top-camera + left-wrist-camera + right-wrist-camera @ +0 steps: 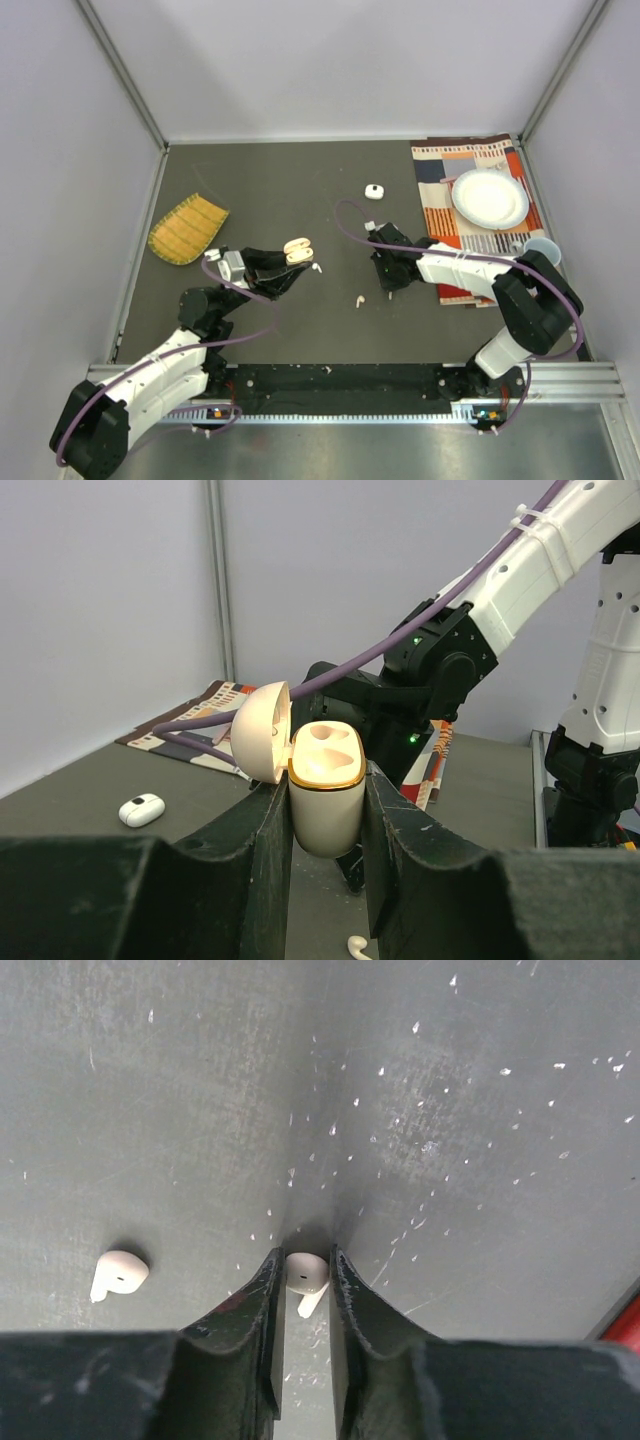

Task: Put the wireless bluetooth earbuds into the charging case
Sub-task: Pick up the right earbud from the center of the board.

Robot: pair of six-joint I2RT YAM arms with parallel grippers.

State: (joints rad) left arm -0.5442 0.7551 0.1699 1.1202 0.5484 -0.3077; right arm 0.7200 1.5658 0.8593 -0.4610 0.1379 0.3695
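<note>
R end effector on half-hidden earbud

Two loose earbuds and a white case dot the table.

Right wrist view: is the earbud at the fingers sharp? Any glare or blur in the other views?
Right wrist: earbud between the fingers is sharp but partly in their shadow, and the table specks are crisp. Left wrist: case is sharp and evenly lit. Top external: light is even, but the loose earbuds are only a few pixels.
</note>
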